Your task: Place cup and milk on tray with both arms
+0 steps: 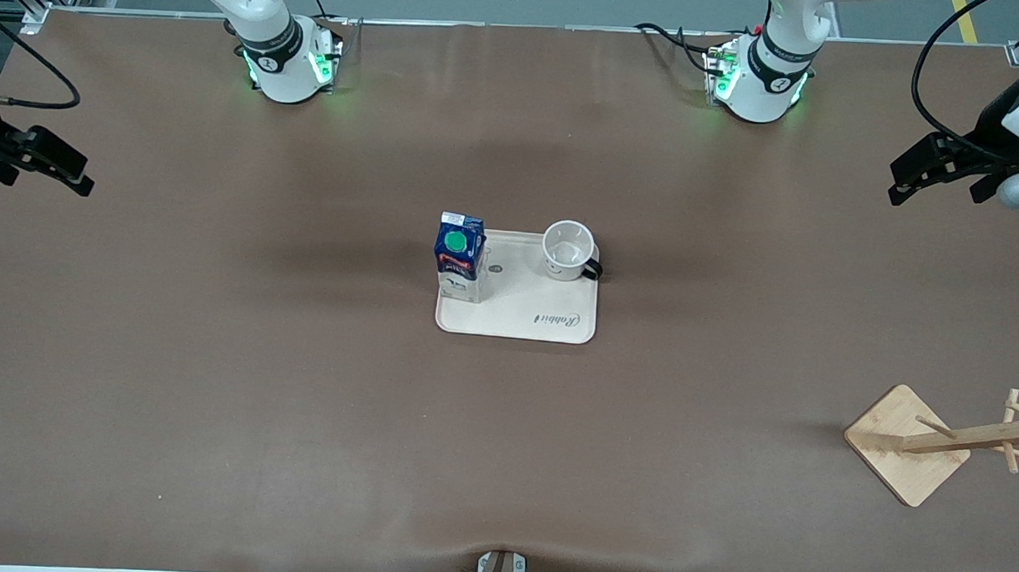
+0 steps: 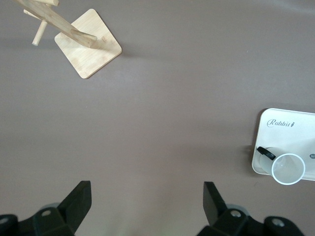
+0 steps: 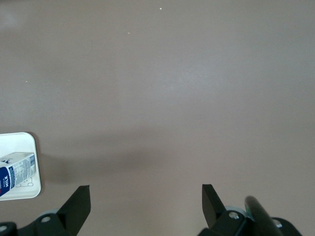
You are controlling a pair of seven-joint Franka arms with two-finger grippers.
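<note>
The cream tray [image 1: 525,317] lies at the table's middle. The blue milk carton [image 1: 459,255] with a green cap stands upright on the tray's corner toward the right arm's end. The white cup [image 1: 567,250] stands upright on the tray's corner toward the left arm's end, its black handle pointing that way. My left gripper [image 1: 903,186] is open and empty, raised over the table's left-arm end. My right gripper [image 1: 79,178] is open and empty over the right-arm end. The left wrist view shows the tray [image 2: 283,129] and the cup [image 2: 288,168]; the right wrist view shows the tray corner [image 3: 22,189] and the milk [image 3: 15,172].
A wooden rack with a square base [image 1: 907,444] and pegs stands near the front camera toward the left arm's end; it also shows in the left wrist view [image 2: 88,49]. A brown mat [image 1: 295,379] covers the table.
</note>
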